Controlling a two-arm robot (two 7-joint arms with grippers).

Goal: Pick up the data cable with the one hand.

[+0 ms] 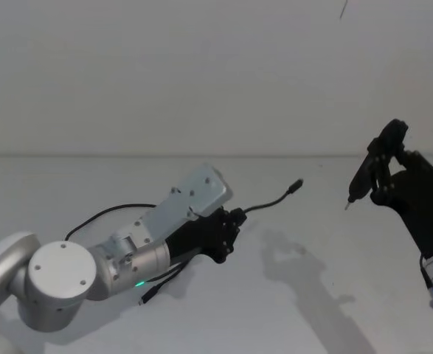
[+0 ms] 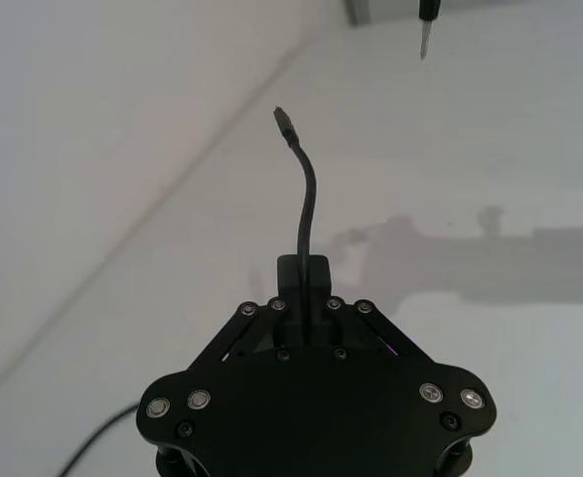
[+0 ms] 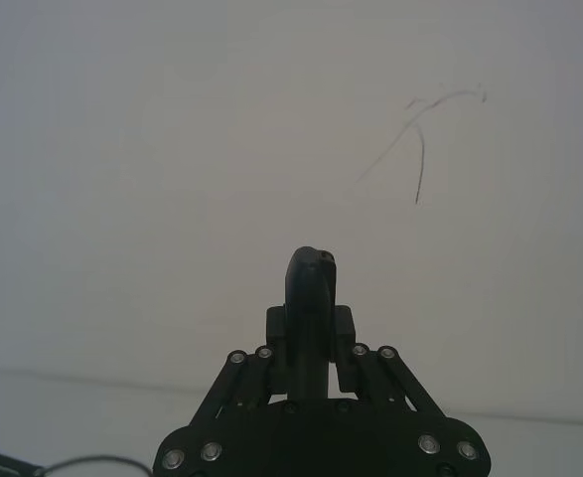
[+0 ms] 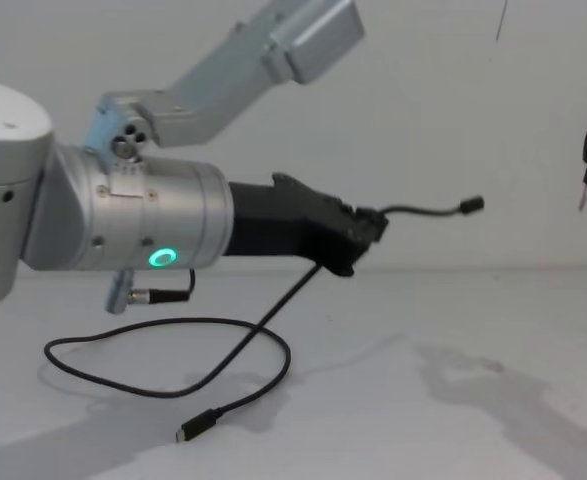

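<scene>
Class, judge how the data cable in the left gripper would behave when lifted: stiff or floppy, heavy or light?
Probably floppy: behind the left gripper, the data cable droops and loops on the table. Likely light: its short free end arches out unsupported. The right gripper holds a tool.

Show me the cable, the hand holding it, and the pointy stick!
data cable point(image 2: 308, 204): left wrist view, curved stretch before its plug.
left gripper point(image 4: 365, 230): chest view, between its fingertips, shut on the cable.
stick tool point(image 1: 361, 178): head view, middle of its shaft.
</scene>
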